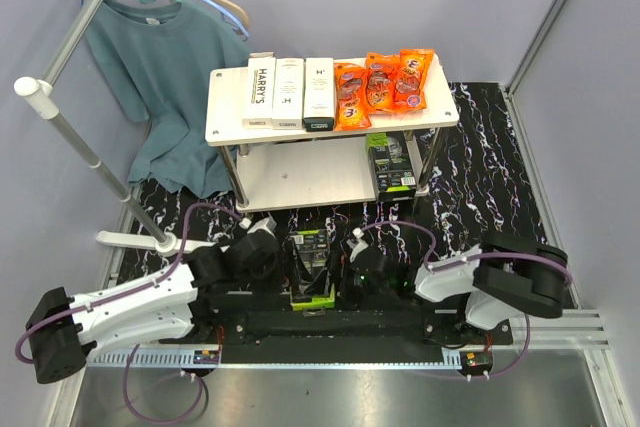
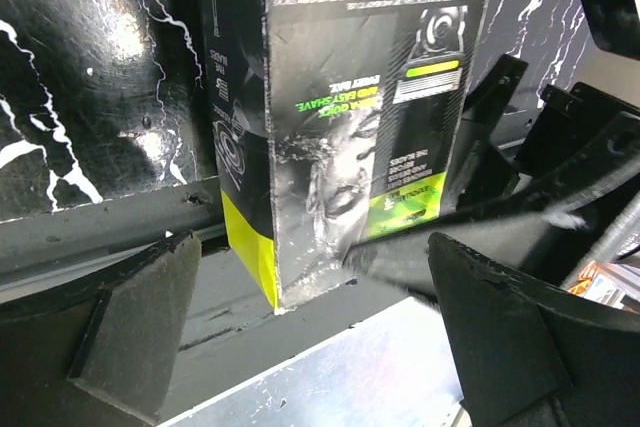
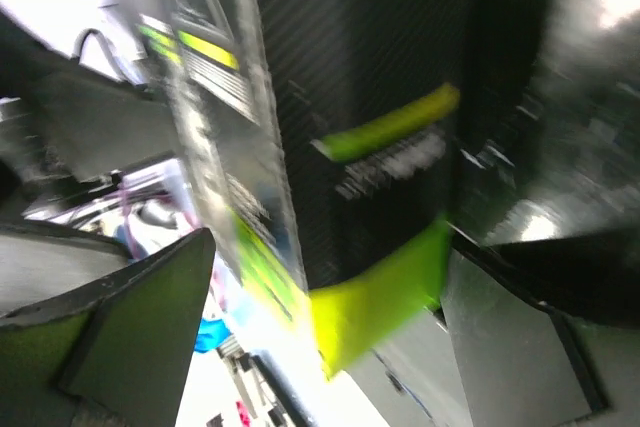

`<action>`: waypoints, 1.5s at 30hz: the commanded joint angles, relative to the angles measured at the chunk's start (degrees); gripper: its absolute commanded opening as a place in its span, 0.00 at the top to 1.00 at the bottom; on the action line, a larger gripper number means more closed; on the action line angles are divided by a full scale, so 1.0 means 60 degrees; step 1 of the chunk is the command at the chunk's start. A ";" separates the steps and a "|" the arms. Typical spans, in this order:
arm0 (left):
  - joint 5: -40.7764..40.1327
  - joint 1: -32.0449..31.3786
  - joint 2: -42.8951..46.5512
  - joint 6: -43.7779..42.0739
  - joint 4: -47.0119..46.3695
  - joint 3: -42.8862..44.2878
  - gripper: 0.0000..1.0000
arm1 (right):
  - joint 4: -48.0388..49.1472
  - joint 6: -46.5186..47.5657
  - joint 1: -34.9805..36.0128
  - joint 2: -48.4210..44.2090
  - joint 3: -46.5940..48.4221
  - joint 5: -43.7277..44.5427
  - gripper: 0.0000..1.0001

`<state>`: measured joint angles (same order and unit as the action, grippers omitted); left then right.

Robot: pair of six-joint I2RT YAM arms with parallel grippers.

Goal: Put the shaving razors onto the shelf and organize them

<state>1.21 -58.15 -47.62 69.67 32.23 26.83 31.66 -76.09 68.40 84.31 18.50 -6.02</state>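
Observation:
Three slim white razor boxes point(image 1: 288, 93) lie side by side on the left of the shelf's top board point(image 1: 225, 117). One black razor box with a lime label point(image 1: 392, 161) stands on the lower board at the right. The other black razor box point(image 1: 310, 267) stands on the arms' base rail between both grippers. My left gripper point(image 1: 280, 265) is at its left and open; in the left wrist view point(image 2: 310, 347) the box point(image 2: 350, 117) is just ahead of the spread fingers. My right gripper point(image 1: 348, 269) is at its right and open. The right wrist view point(image 3: 320, 337) is blurred, with the box point(image 3: 370, 127) between its fingers.
Three shiny orange snack packets point(image 1: 385, 81) lie on the right of the top board. A teal shirt point(image 1: 160, 77) hangs from a rack with a slanted metal pole point(image 1: 90, 147) at the left. The floor mat point(image 1: 480, 177) is black marble-patterned.

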 commanded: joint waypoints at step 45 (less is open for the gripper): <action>0.0880 0.0156 0.3015 -0.0977 -0.4738 -0.0236 0.01 | -0.7253 0.1022 -0.0370 -1.1149 0.0242 0.3375 0.82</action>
<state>0.58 -57.30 -28.95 62.78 21.26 29.30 -4.86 -71.26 66.32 24.49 16.29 8.23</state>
